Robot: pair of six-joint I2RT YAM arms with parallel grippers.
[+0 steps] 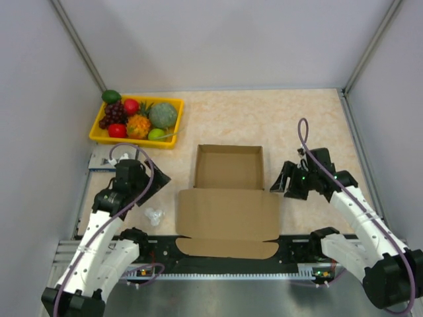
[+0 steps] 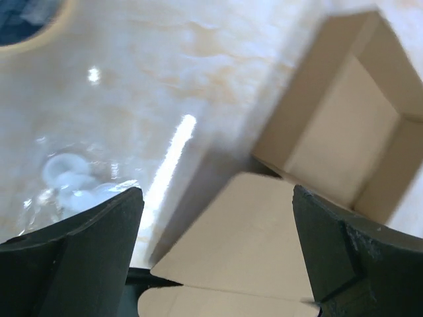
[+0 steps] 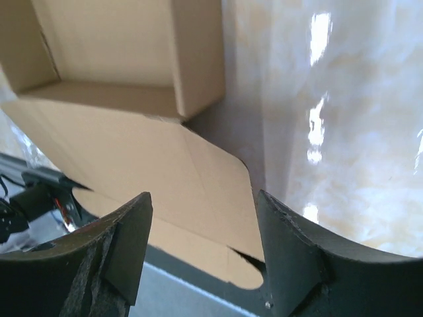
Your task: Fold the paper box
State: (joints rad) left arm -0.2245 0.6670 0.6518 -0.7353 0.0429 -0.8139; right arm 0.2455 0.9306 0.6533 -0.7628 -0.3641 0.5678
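Your paper box (image 1: 228, 198) lies mid-tabletop (image 1: 297, 125), tray walls up, lid flap flat toward the arm bases. Your left gripper (image 2: 217, 193) and right gripper (image 3: 203, 196) flank it, both with fingers apart, holding nothing. A yellow fruit tray (image 1: 179, 117) sits far-left, and a small clear plastic piece (image 1: 153, 215) lies near the flap's left edge.

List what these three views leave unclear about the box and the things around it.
1. Box: both wrist views, cut off by the frame edges.
2. Clear lump: top view, too small; left wrist view, blurred under glare. Unidentifiable.
3. Flat pale item: top view, largely covered by the left arm.
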